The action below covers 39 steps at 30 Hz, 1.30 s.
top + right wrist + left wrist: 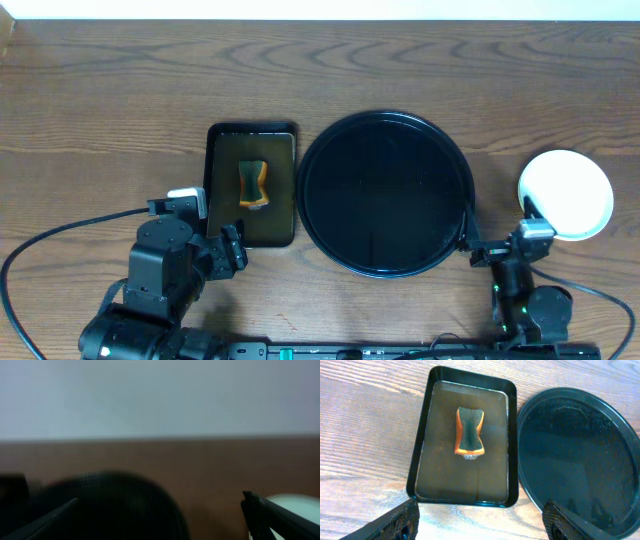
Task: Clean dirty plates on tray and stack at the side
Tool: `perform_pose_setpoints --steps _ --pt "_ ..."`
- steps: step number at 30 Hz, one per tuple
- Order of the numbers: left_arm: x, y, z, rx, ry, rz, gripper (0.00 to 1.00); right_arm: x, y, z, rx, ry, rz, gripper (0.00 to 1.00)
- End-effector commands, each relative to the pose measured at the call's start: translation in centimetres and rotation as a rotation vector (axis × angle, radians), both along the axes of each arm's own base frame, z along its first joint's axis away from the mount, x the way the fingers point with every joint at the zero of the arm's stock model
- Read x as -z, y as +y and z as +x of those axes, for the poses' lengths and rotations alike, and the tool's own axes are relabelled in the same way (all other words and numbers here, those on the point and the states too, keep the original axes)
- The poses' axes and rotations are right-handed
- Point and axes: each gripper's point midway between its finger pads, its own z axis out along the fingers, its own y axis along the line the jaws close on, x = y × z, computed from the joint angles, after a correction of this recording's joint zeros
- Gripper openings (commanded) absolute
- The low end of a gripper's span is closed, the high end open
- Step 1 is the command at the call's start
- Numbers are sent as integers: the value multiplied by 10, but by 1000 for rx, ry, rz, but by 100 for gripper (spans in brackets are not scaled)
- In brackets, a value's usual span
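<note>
Seemingly the work is all but done: the tray [385,193] lies bare and the plates [565,195] sit piled on the surface to its right, so the best move is to avoid nudging that pile. The left gripper [481,512] and right gripper [160,502] both gape wide and hold nothing, and the sponge [469,431] rests in its small tray [465,485].
</note>
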Motion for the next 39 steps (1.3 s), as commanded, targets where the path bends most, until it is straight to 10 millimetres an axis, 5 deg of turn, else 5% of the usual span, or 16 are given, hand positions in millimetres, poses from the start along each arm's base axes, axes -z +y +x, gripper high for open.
perform_pose_setpoints --steps 1,39 --pt "2 2 -1 -8 2 4 79 13 -6 0 26 47 -14 99" --pt "1 5 -4 -9 -1 12 79 13 -6 0 27 47 -14 99"
